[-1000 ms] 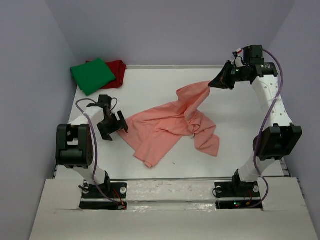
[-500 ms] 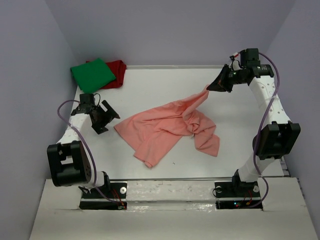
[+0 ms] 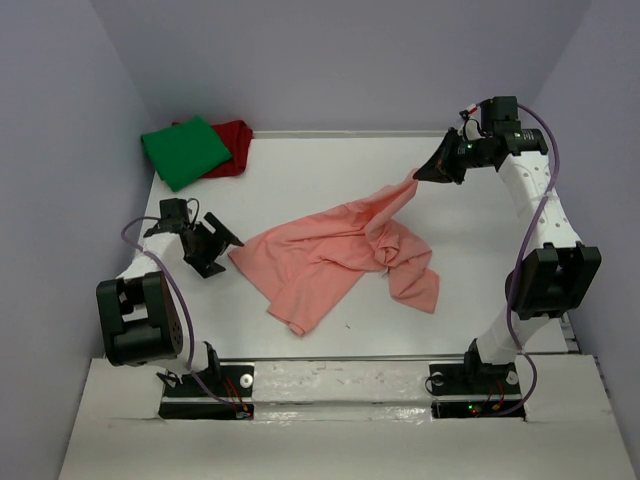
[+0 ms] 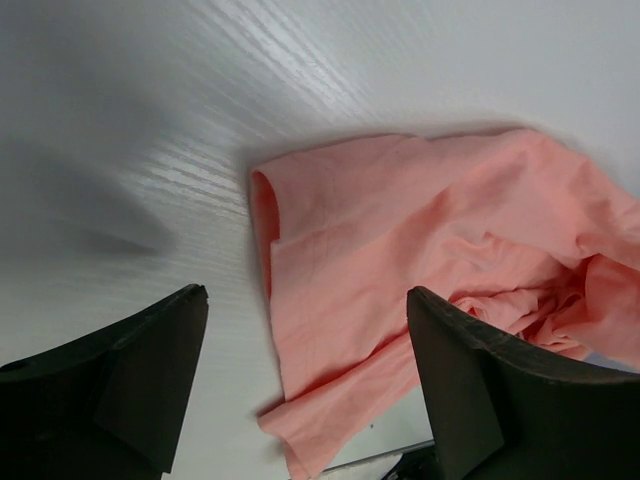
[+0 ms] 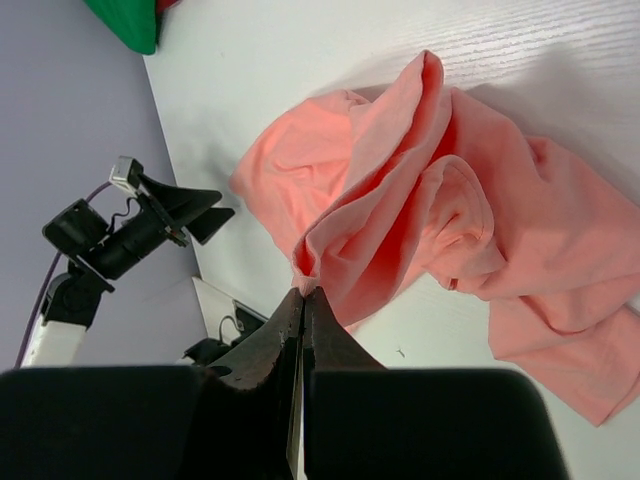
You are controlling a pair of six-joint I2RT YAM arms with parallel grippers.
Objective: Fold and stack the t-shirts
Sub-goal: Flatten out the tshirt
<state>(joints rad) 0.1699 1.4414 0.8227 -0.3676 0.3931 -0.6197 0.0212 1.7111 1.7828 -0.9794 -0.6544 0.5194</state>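
I am pinching the pink tee's (image 3: 335, 255) edge tight in my right gripper (image 3: 418, 177), holding it up near the far right corner. The rest is lying mid-table. My left gripper (image 3: 220, 252) is hanging spread wide by the left edge, facing the tee's corner. I should be taking one layer there, then pulling taut.

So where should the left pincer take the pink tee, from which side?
Probably the pink tee at its left edge, where the hem folds over. Come low from the left: the open left pincer faces it; the right pincer holds the far corner.
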